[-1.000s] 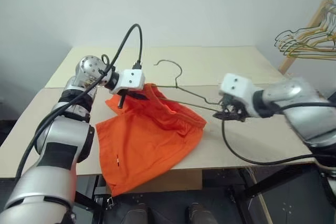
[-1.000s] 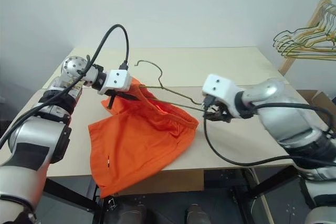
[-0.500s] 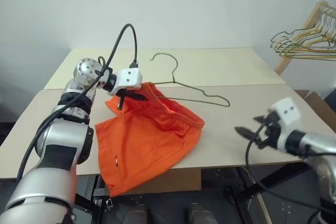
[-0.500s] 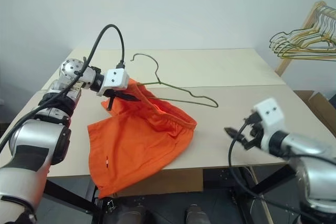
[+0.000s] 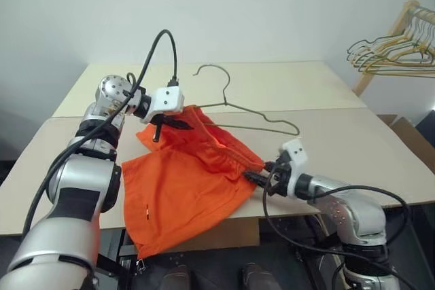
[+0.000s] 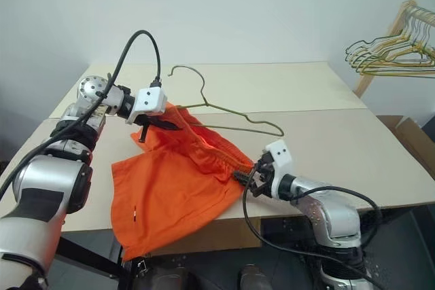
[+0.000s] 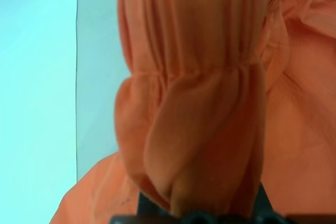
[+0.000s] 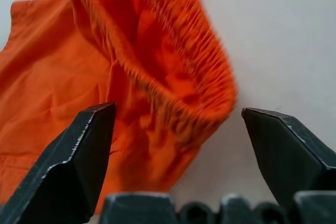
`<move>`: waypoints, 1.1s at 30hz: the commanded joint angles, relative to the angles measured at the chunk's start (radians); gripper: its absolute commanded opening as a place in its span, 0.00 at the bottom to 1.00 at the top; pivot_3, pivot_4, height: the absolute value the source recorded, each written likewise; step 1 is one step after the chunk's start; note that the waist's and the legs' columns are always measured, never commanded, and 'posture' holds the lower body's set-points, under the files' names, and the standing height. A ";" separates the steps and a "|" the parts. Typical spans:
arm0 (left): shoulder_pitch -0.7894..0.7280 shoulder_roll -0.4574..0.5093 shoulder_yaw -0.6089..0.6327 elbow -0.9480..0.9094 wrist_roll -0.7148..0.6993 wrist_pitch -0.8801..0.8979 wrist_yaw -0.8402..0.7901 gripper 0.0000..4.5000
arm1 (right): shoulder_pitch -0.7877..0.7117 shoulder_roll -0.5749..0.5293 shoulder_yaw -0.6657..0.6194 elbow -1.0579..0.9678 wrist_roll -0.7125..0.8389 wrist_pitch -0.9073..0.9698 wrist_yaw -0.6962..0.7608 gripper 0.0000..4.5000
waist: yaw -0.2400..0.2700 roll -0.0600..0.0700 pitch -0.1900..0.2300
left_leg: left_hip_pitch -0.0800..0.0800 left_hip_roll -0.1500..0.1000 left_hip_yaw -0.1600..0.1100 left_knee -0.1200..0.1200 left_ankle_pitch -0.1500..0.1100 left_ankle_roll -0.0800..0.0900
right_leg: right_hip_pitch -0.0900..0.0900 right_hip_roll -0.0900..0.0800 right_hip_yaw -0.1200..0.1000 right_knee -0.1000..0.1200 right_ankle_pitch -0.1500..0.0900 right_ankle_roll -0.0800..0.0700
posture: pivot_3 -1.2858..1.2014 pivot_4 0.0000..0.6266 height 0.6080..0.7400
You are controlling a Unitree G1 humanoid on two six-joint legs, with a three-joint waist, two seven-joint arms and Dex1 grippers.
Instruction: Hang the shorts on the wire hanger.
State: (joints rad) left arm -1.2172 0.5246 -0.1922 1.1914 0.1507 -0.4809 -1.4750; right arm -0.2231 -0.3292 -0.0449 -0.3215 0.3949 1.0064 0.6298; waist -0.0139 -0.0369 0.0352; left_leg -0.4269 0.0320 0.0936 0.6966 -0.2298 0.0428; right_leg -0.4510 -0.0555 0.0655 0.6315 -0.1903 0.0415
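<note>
Pinching the gathered waistband, left claw (image 5: 178, 125) holds one end of the shorts (image 5: 183, 188) lifted off the desk (image 5: 326, 100); the rest drapes over the desk's near edge. Right claw (image 5: 255, 177), fingers spread, sits at the waistband's other end. Wire hanger (image 5: 234, 106) has its left end inside the waistband.

Fingers (image 8: 79, 166): two black, spread wide.
Shorts (image 8: 157, 72): gathered orange waistband between them, ahead, untouched.
Table (image 8: 278, 40): pale.
</note>
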 commanded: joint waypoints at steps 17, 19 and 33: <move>0.013 0.028 0.047 -0.061 -0.127 0.029 -0.127 0.00 | -0.024 -0.199 -0.108 0.030 0.089 -0.050 0.041 0.01 | 0.001 0.000 0.000 | 0.000 0.000 0.000 0.001 0.000 0.000 | 0.000 0.000 0.000 0.000 0.000 0.000 | 0.53 0.00 1.00; 0.023 0.040 0.021 -0.082 -0.177 0.044 -0.139 0.00 | -0.038 -0.260 -0.124 0.063 0.089 -0.055 0.061 0.01 | 0.001 0.000 0.000 | 0.001 0.000 0.000 0.001 0.000 0.000 | 0.001 0.000 0.000 0.000 0.000 0.000 | 0.53 0.00 1.00; 0.098 0.099 -0.066 -0.122 -0.189 0.122 -0.062 0.00 | -0.055 -0.524 -0.131 0.134 0.085 -0.163 0.227 0.01 | 0.003 0.000 0.000 | 0.004 0.000 -0.001 0.001 0.000 0.000 | 0.005 0.000 0.000 0.000 -0.001 0.002 | 0.54 0.00 1.00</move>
State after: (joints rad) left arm -1.0996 0.5670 -0.3038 1.0436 -0.0586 -0.3872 -1.5643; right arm -0.2904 -0.8003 -0.1112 -0.2009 0.4978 0.8552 0.8644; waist -0.0111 -0.0367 0.0352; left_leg -0.4228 0.0319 0.0921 0.6981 -0.2297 0.0429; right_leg -0.4457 -0.0552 0.0657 0.6311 -0.1915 0.0437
